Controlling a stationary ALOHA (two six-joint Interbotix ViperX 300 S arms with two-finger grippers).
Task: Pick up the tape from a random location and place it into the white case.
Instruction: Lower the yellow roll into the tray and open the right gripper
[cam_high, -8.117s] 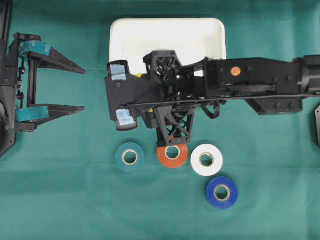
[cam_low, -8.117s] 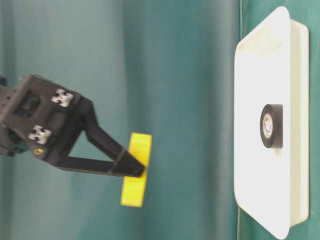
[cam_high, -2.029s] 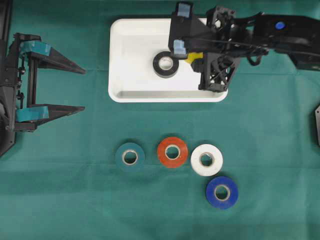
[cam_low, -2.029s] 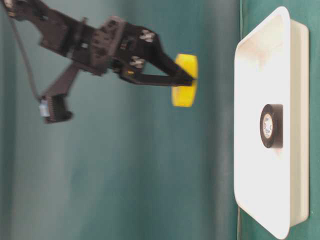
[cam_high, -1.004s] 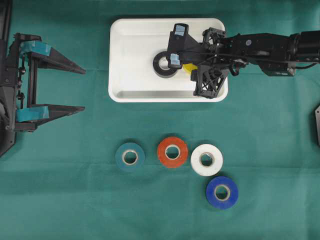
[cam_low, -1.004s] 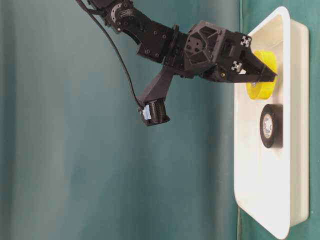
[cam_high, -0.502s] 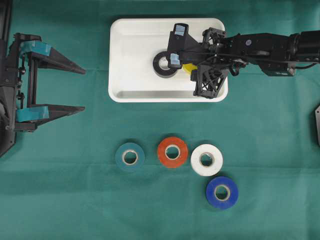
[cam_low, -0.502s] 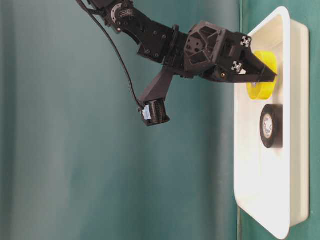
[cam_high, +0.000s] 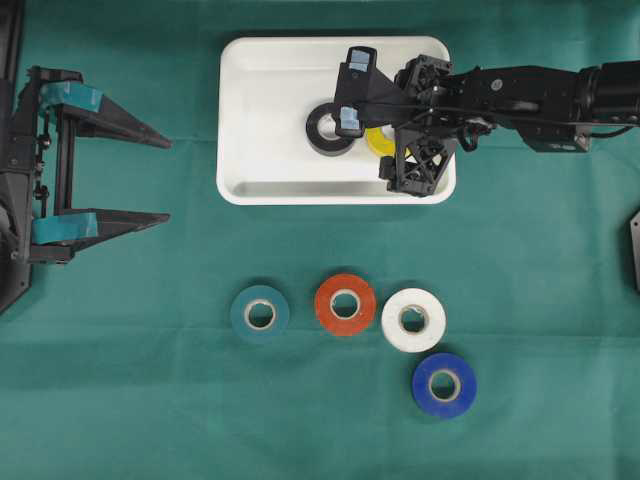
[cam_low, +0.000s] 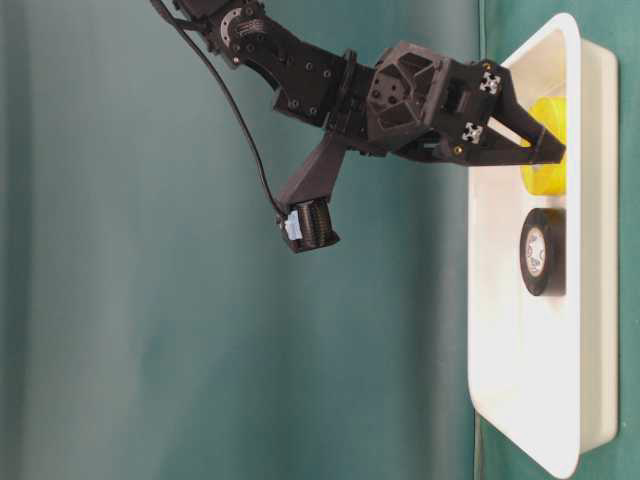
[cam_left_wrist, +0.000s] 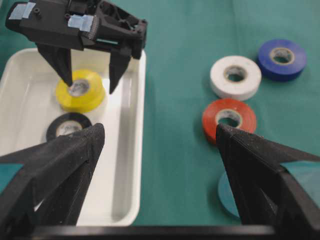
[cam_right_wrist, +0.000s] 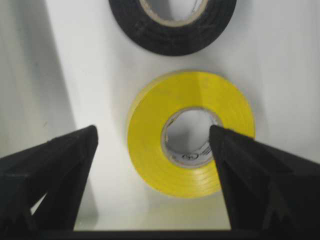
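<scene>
My right pincer (cam_right_wrist: 150, 175) stands spread around the yellow tape (cam_right_wrist: 190, 155), flat in the white case (cam_high: 260, 95) beside the black roll (cam_high: 330, 128); I should lift straight up, touching neither.

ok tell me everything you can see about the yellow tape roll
The yellow tape roll is a glossy plastic-looking ring around a pale core with faint print. It lies flat on the floor of the white case, beside the black tape roll and apart from it. The right hand stands open astride it, fingers clear of its sides.
</scene>
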